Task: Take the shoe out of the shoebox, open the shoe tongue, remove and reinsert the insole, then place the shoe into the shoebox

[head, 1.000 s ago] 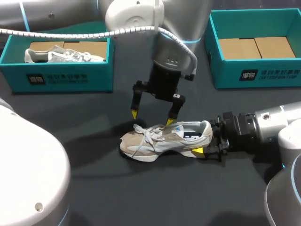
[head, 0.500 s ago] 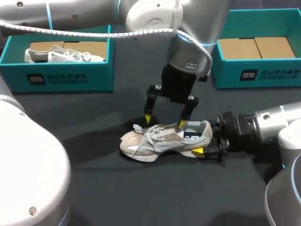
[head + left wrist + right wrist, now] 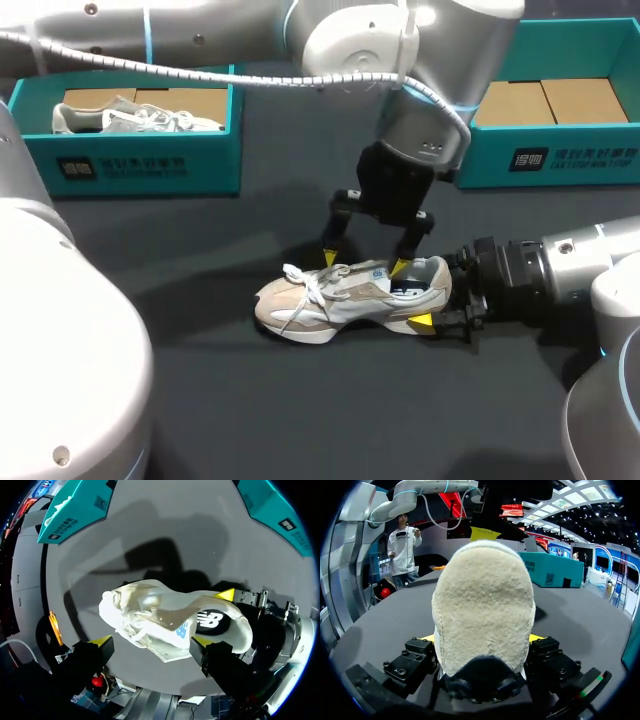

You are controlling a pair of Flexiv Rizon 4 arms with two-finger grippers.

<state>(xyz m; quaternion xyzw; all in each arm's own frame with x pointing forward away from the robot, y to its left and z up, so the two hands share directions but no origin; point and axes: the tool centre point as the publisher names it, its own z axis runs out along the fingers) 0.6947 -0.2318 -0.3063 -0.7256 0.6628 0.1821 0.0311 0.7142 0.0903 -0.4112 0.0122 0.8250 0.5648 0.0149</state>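
Observation:
A beige and white shoe [image 3: 335, 300] lies on the dark table, toe to the left, laces loose. My right gripper [image 3: 435, 300] is shut on its heel. In the right wrist view the fuzzy heel [image 3: 482, 610] fills the space between the fingers of that gripper [image 3: 482, 641]. My left arm reaches past the middle. Its gripper [image 3: 365, 262] hangs open just over the tongue and collar, one yellow tip by the laces, the other by the collar opening. In the left wrist view the shoe [image 3: 160, 615] lies under the open left gripper [image 3: 150, 641]. I cannot tell whether it touches.
A teal shoebox [image 3: 130, 160] with another shoe [image 3: 130, 118] in it stands at the back left. A second teal shoebox [image 3: 540, 150] at the back right shows only its cardboard floor.
My left arm has moved right and down, bringing its open gripper from above the laces to the tongue and collar. The shoe and the right gripper have kept still.

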